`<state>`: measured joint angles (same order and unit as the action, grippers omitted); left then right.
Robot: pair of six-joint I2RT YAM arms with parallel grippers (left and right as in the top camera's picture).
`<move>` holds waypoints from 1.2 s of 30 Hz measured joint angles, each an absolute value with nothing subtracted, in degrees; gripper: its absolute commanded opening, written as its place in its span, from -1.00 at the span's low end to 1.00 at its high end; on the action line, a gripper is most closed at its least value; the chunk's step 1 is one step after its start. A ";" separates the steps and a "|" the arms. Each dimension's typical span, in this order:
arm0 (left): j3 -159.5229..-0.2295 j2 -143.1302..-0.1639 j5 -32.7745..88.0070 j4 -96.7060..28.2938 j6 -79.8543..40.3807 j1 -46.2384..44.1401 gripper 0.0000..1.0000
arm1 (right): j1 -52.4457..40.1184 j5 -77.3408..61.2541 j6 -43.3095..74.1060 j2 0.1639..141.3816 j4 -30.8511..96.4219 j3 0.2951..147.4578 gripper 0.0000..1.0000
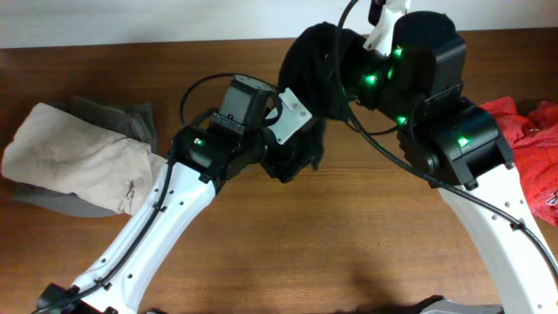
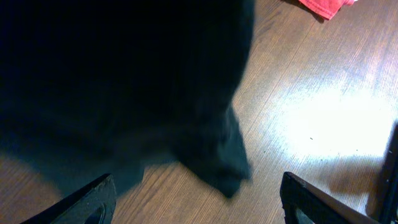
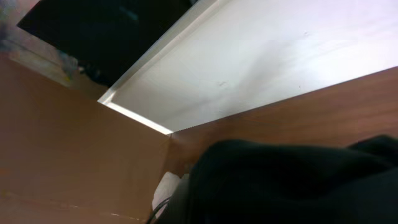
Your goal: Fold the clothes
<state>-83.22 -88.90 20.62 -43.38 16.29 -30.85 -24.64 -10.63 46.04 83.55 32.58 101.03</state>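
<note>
Spread wide at the bottom edge of the left wrist view, left pincer (image 2: 198,190), one dark finger (image 2: 93,199) at 7 o'clock and the other at 5 o'clock, clamped on nothing. Just above them, black T-shirt (image 2: 118,81), filling the frame from 9 to 12 o'clock, with one limp corner drooping in the air above the wooden table (image 2: 311,112) near centre. At 1 o'clock, the edge of a red garment (image 2: 323,6).

Seen from overhead, shirt hanging in the air from the right pincer, over 12 o'clock of the table, partly under the right arm (image 1: 462,139) and touching the head of the left arm (image 1: 174,209), stretched in from 7 o'clock. Right arm curved in from 5 o'clock, green lights lit.

Right pincer closed tight, its fingers hidden in every view. Black cloth pressed close across the bottom of the right wrist view, white wall (image 3: 261,56) behind. The shirt looks pinched in it.

Beige garment (image 1: 78,161) lying at 9 o'clock atop a grey garment (image 1: 131,118). Red garment crumpled at 3 o'clock, well apart from the shirt.
</note>
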 measured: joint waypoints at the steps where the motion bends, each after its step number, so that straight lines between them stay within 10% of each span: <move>1: -83.22 -88.90 20.62 -43.38 16.29 -30.85 0.68 | -24.64 -10.63 46.13 83.55 32.51 101.03 -0.92; 13: -83.22 -88.90 20.58 -43.00 15.84 -30.85 0.24 | -24.64 -11.73 46.76 83.55 32.34 101.03 -0.92; 29: -83.22 -88.90 17.54 -42.44 13.93 -30.85 0.50 | -24.64 -12.78 46.96 82.13 32.10 101.03 -0.92; 36: -83.22 -88.90 17.30 -41.39 10.24 -30.85 0.02 | -24.64 -12.78 47.83 82.02 31.00 101.03 -0.92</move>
